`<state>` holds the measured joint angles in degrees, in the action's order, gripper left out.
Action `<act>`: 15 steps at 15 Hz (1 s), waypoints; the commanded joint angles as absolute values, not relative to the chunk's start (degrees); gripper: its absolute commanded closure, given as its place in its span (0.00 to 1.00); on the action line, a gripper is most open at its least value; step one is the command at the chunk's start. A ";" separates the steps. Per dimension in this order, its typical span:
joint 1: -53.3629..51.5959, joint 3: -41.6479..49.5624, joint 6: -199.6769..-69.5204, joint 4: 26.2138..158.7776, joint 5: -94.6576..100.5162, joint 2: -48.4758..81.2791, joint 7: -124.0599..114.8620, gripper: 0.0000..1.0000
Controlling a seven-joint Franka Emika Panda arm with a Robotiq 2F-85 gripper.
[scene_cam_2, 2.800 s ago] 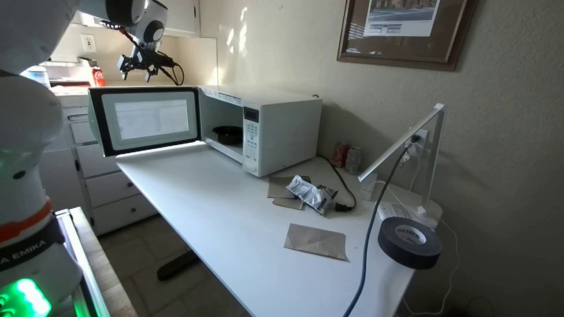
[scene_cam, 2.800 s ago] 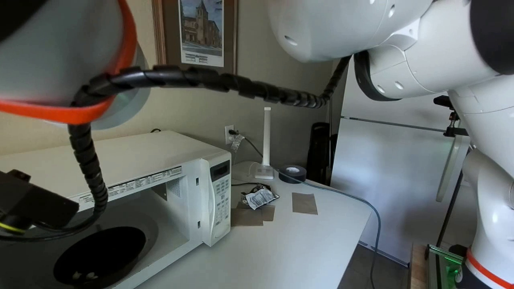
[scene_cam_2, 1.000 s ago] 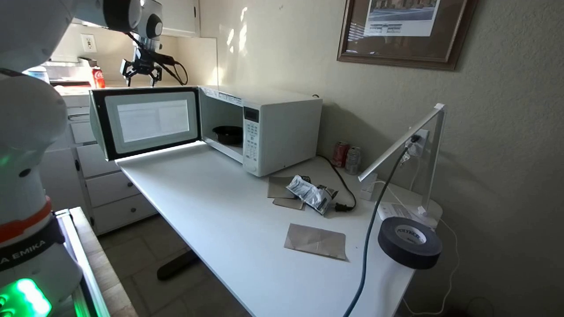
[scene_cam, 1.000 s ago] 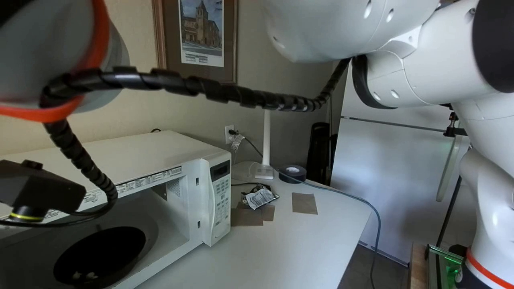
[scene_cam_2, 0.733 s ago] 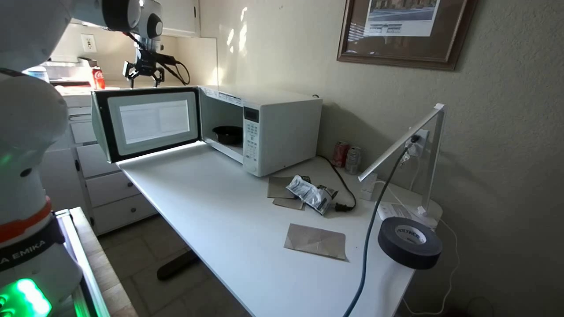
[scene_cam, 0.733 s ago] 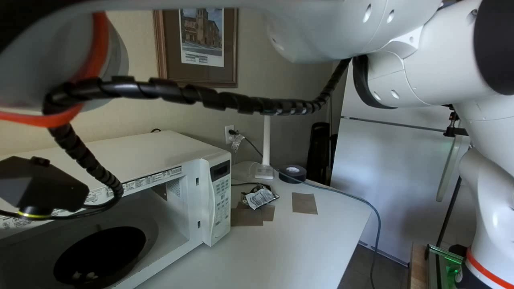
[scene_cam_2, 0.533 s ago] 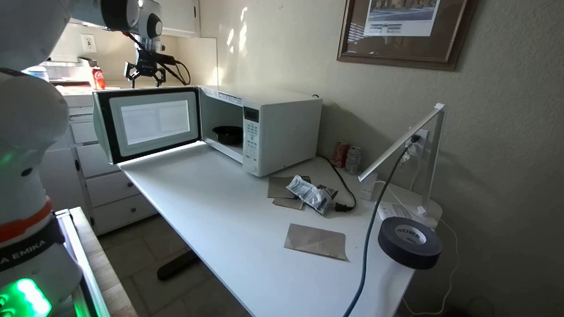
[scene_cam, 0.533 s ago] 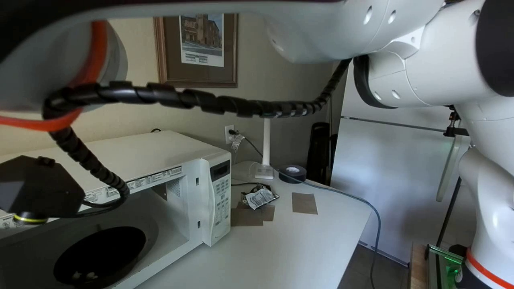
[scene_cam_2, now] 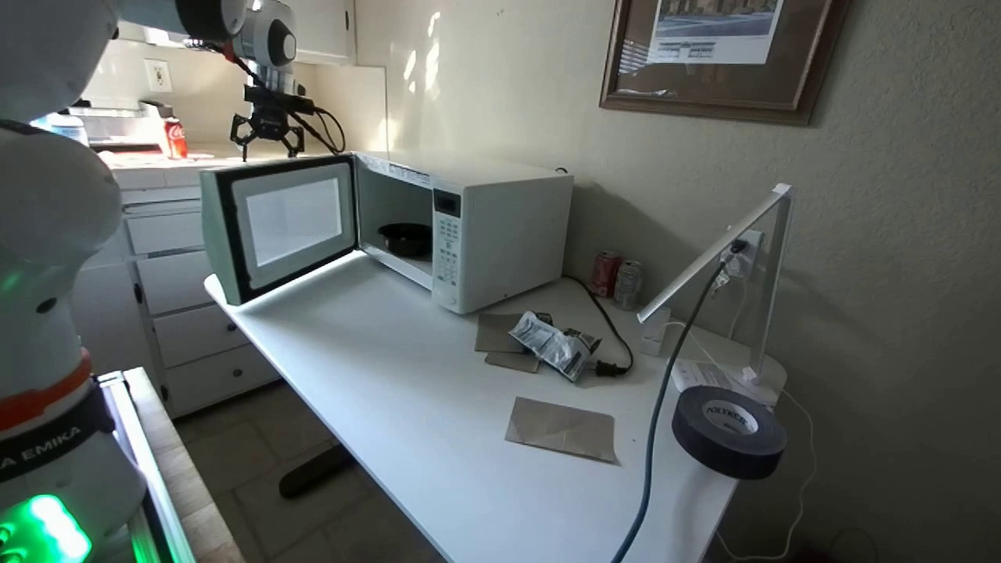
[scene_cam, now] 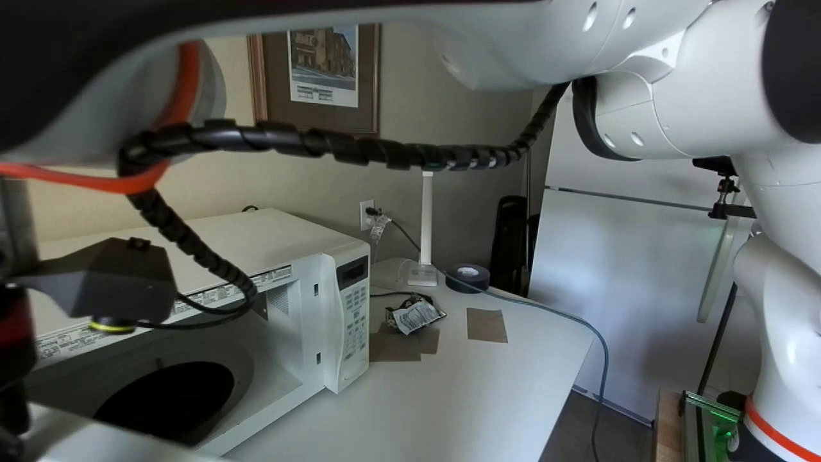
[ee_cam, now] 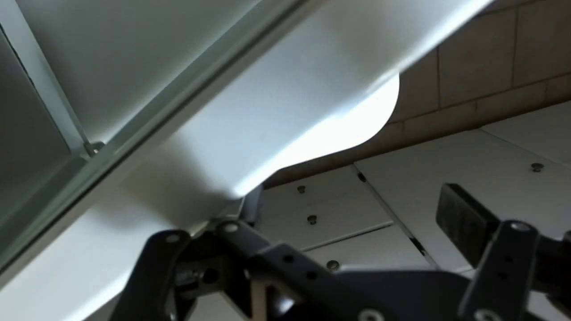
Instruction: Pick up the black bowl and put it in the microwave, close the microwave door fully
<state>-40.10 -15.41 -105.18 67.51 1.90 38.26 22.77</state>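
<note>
White table [scene_cam_2: 375,391] carries a microwave [scene_cam_2: 516,242], door [scene_cam_2: 301,219] open, black bowl [scene_cam_2: 407,240] inside, claw [ee_cam: 357,208] spread apart.

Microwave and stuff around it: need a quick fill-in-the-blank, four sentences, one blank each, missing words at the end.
1. The bowl inside the microwave is ____ in colour.
2. The microwave door is not shut but ____.
3. In the wrist view, the fingers are not together but ____.
4. In an exterior view, the can next to the silver can is ____ in colour.

Missing words: black; open; apart; red.
</note>
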 commanded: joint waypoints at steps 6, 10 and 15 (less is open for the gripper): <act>-32.35 -11.32 -107.48 85.43 1.78 28.15 22.39 0.00; -29.58 -13.06 -109.79 88.72 3.53 25.65 14.55 0.00; -28.31 -12.75 -115.03 93.77 6.23 20.90 4.15 0.00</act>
<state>-29.84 -11.78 -111.83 87.80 3.97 25.49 10.86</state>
